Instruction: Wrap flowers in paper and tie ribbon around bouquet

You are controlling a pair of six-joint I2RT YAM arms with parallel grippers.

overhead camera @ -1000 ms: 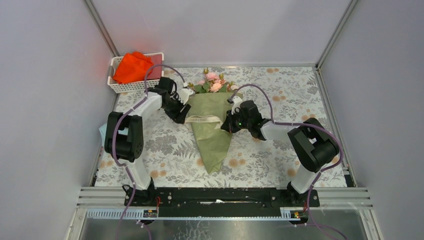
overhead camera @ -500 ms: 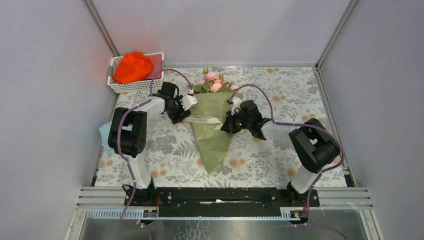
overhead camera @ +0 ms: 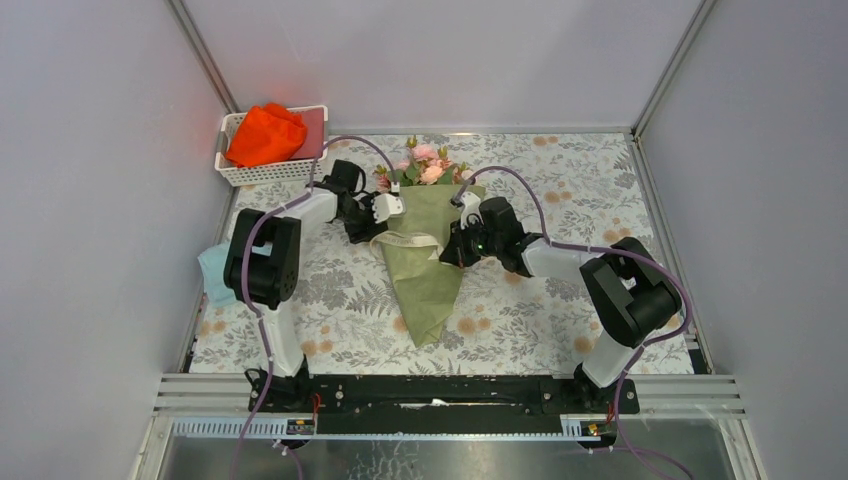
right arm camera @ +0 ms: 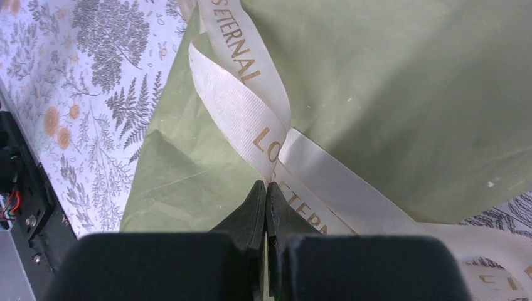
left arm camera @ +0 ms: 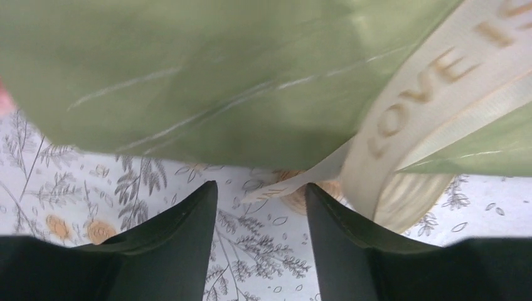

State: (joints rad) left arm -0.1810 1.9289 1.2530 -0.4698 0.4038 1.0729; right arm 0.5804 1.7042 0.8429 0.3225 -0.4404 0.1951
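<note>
At floral-print counter (overhead camera: 320, 300) centre, olive-green paper-cone bouquet (overhead camera: 425, 280) lay tip toward the bases. Mid-cone, right gripper (right arm camera: 266, 187) was pinched closed on flat cream woven ribbon (right arm camera: 238, 119), likely to hold the band taut; left gripper (left arm camera: 260, 197) stood open, empty, facing the ribbon's loose loop. Farther off, small pink roses (overhead camera: 427, 162) spilled from the wide end.

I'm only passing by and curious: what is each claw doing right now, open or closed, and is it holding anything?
Left gripper: open, holding nothing.
Right gripper: shut, pinching the ribbon.
</note>
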